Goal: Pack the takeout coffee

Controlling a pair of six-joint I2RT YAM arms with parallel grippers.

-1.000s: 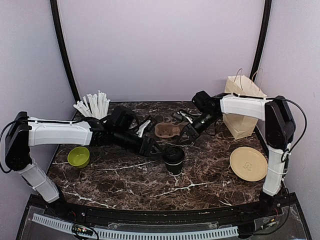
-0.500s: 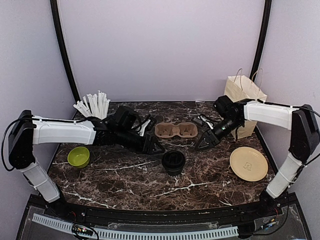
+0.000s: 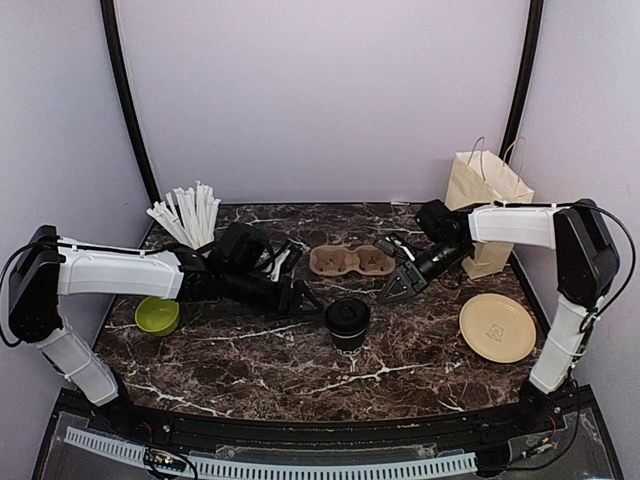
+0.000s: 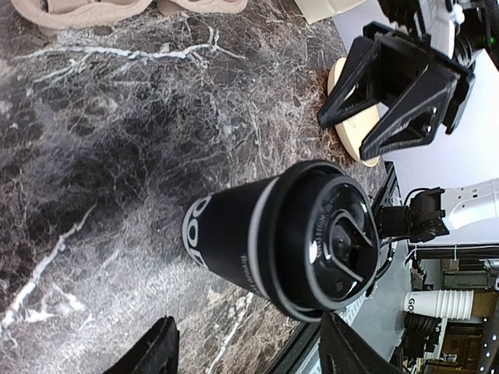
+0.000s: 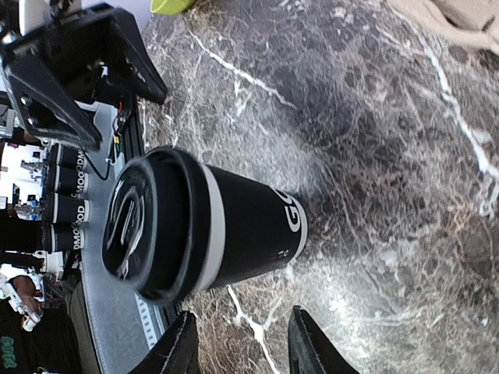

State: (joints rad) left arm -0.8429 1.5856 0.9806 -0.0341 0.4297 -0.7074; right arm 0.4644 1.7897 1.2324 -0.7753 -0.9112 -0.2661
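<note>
Takeout coffee (image 3: pixel 347 322) stands upright on the bench (image 3: pixel 250 360); left pincer (image 3: pixel 304 297) and right pincer (image 3: pixel 391 291) flank it, both partly open, holding nothing.

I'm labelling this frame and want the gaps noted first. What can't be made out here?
Paper bag, top view: its own walls hide the inside.
Coffee cup, every view: the lid hides the contents; in both wrist views the sleeve lettering curves out of sight.
Plate, top view: its print is too small to read.
</note>
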